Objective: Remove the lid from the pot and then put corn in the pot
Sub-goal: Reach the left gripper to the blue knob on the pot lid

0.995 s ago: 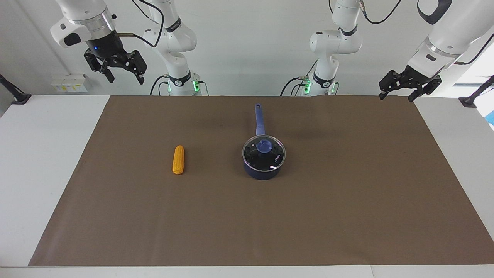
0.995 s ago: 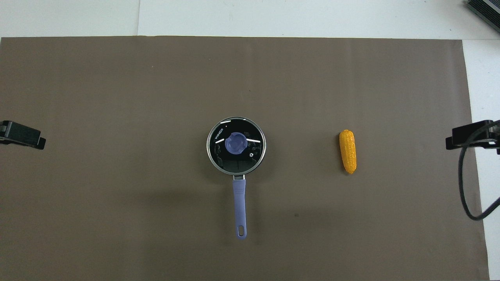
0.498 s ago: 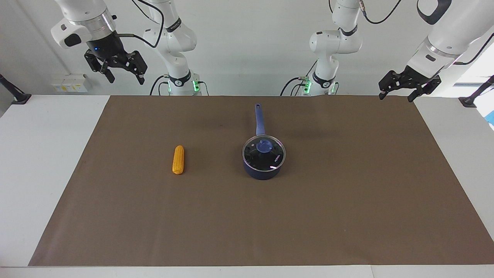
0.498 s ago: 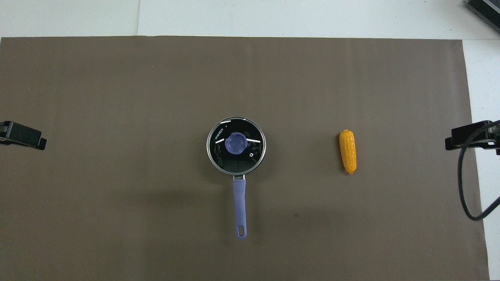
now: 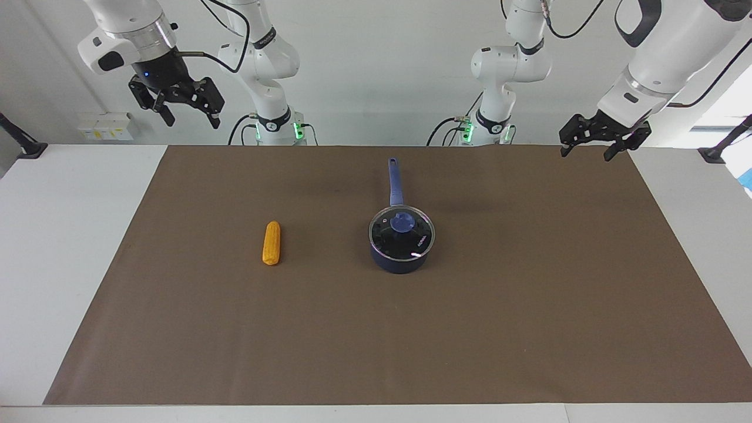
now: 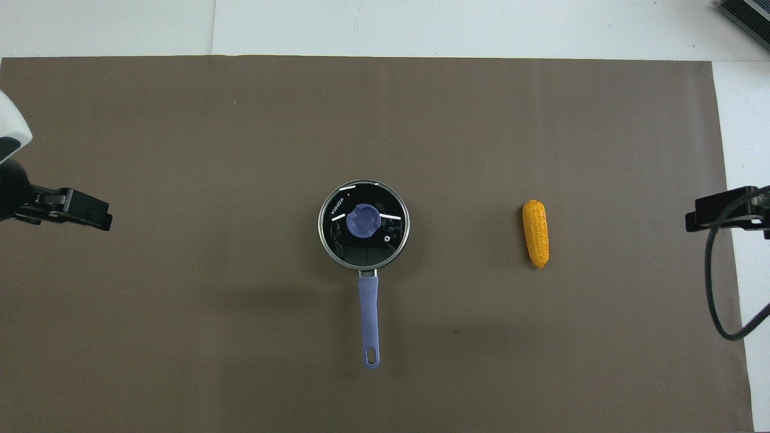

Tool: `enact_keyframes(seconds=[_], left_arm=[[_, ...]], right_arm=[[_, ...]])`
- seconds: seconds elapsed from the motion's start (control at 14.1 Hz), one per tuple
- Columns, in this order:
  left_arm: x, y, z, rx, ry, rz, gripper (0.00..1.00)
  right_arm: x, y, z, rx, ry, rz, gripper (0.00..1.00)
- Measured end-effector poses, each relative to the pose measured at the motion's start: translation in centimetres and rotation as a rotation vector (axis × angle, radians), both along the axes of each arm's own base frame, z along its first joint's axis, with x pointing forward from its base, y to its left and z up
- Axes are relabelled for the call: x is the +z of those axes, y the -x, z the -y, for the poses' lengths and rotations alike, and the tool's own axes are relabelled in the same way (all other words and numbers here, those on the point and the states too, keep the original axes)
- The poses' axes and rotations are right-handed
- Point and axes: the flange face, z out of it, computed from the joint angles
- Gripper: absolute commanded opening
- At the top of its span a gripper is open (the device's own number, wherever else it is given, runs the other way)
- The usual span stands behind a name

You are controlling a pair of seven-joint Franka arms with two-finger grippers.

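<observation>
The navy pot (image 5: 399,262) stands mid-mat, its long blue handle (image 5: 395,182) pointing toward the robots. The glass lid (image 5: 411,241) with its blue knob (image 5: 402,222) sits shut on the pot and also shows in the overhead view (image 6: 385,240). The yellow corn (image 5: 271,242) lies on the mat beside the pot, toward the right arm's end, and also shows in the overhead view (image 6: 535,233). My left gripper (image 5: 586,154) is open and empty, raised over the mat's left end. My right gripper (image 5: 191,122) is open and empty, raised high at the mat's right end.
A brown mat (image 5: 529,329) covers most of the white table (image 5: 59,235). A black cable (image 6: 716,294) hangs from the right arm over the mat's end. A dark device (image 6: 746,15) sits at the table's corner farthest from the robots.
My left gripper has moved in over the mat, toward the pot's side. My right gripper, the pot, the lid and the corn have not moved.
</observation>
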Motion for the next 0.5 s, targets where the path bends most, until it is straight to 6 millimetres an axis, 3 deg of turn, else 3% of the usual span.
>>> enact_keyframes(seconds=[0.5], left_arm=[[-3.7,-0.2,7.3,0.065,-0.014,0.025,1.00]], right_arm=[[0.0,0.0,0.0,0.000,0.000,0.000,1.00]])
